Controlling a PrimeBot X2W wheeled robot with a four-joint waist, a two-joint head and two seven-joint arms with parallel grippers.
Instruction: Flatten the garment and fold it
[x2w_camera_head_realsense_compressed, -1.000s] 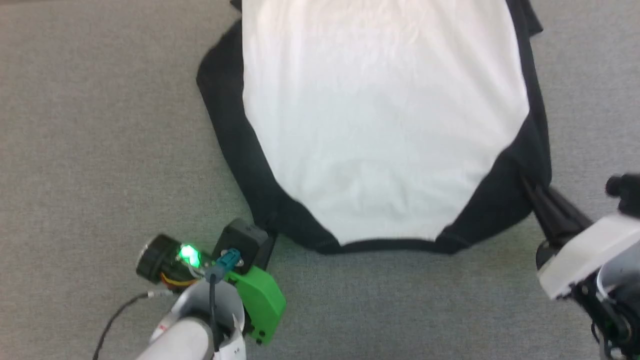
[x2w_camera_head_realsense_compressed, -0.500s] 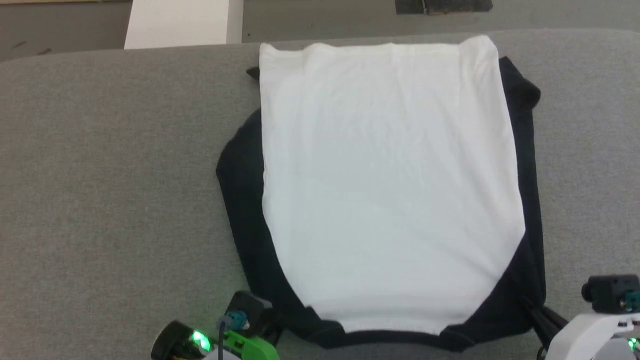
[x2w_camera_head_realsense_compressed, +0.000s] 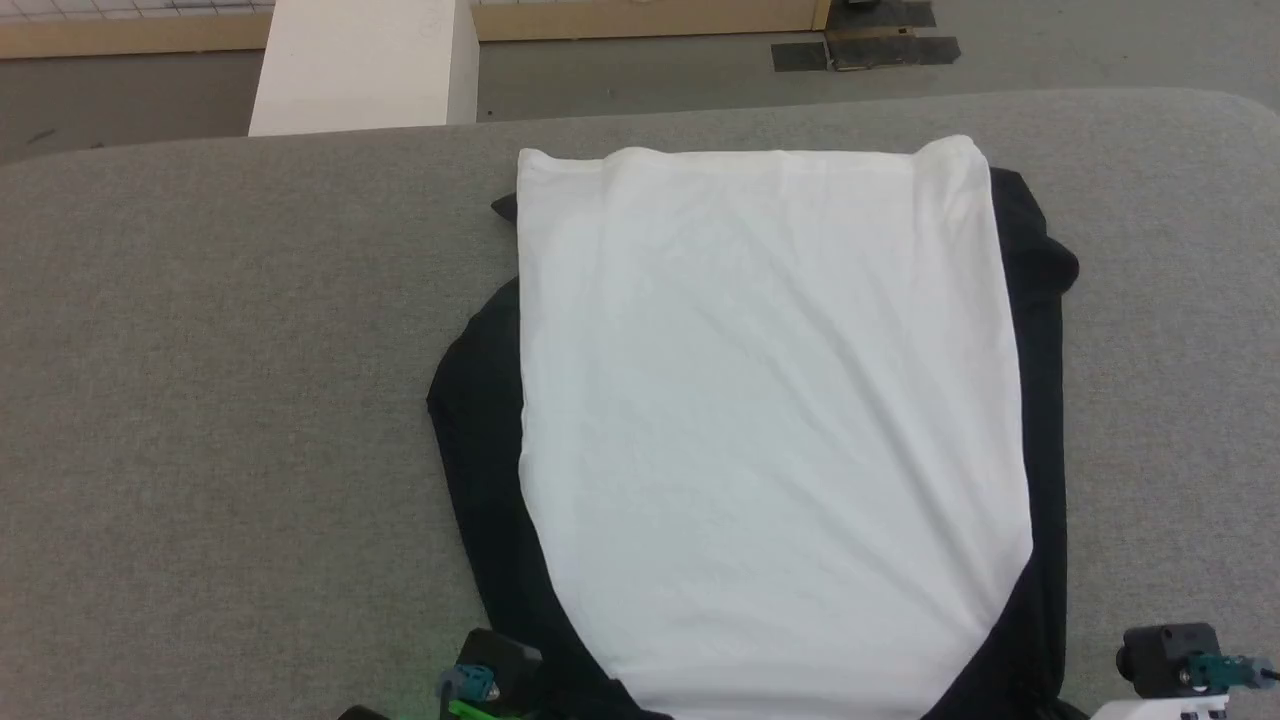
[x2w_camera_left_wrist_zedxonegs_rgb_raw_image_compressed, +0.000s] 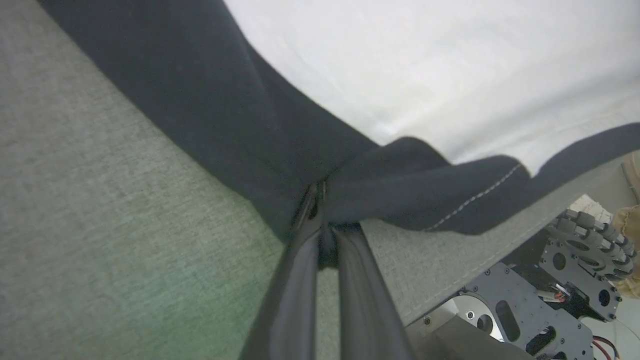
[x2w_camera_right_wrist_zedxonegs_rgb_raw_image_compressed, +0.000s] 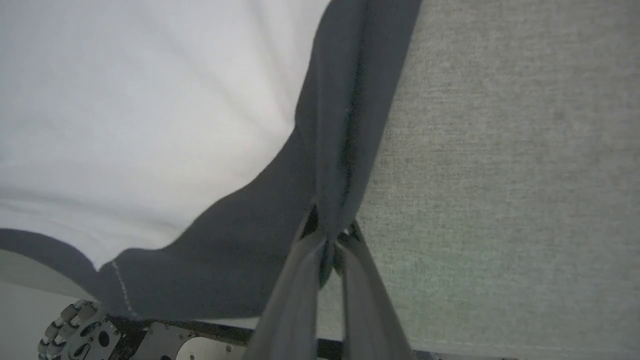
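Mostly it is the head camera that has moved: it has tilted upward, so the far edge of the grey fabric-covered bench (x2w_camera_head_realsense_compressed: 200, 400) and the floor (x2w_camera_head_realsense_compressed: 640, 70) behind it have come into the picture. That shift is not a move of the things.

One real change seems to be there as well. Half a second ago the soft white T-shirt with black sleeves (x2w_camera_head_realsense_compressed: 770, 450) had its far hem about on the far bench edge. Now a strip of grey shows between them, so I judge that the garment was drawn a little toward the robot.

It lies spread in the middle of the bench, plain white side up, with only fine wrinkles, and its near black edge lies at the near edge of the bench.

The left claw (x2w_camera_left_wrist_zedxonegs_rgb_raw_image_compressed: 317, 200) is pressed together on the black cloth at the near left corner. The right claw (x2w_camera_right_wrist_zedxonegs_rgb_raw_image_compressed: 327, 225) grips in the same way at the near right corner.

For the task this means, in my judgement, that the flattening is nearly done, while the folding is not yet begun.
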